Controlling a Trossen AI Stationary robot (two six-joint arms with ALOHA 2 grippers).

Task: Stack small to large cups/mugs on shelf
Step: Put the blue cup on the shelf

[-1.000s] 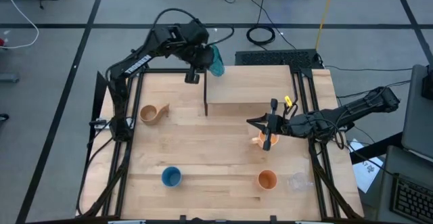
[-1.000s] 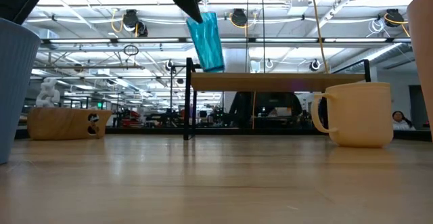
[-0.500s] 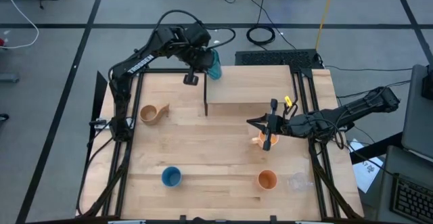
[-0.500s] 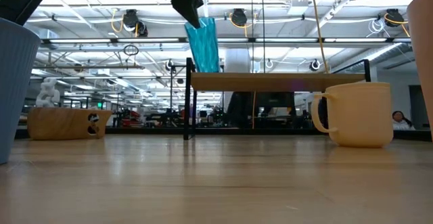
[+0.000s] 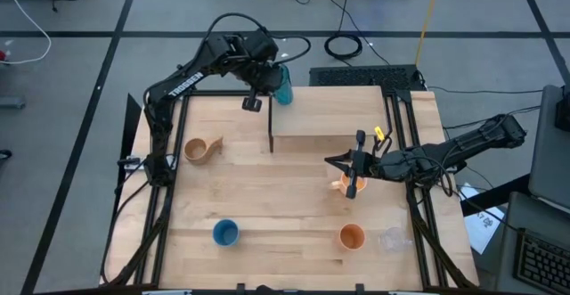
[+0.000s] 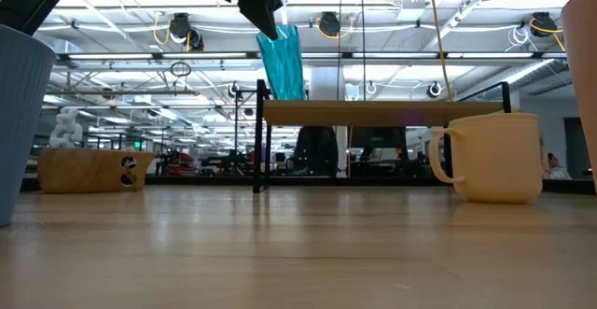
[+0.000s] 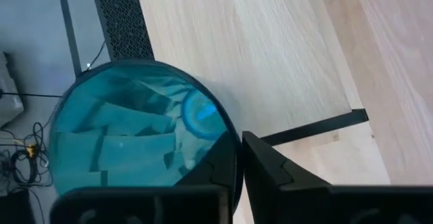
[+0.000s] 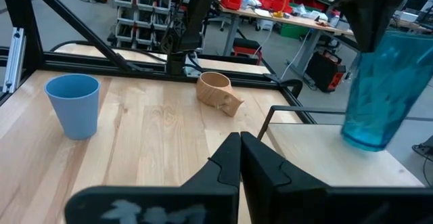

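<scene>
Overhead, left pincer (image 5: 272,79) grips teal tumbler (image 5: 283,86) on shelf (image 5: 325,121); legible writing on left arm.

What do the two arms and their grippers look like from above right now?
Both are dark, jointed arms. The left arm carries white lettering along one link and a black cable looping over its wrist. The right arm has loose black cables beside it. The left gripper and right gripper have black fingers.

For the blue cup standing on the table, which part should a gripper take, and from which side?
Probably the rim wall, from straight above. The blue cup stands upright, mouth open upward, without a handle, and with bare table all around it. One finger can go inside and one outside.
</scene>
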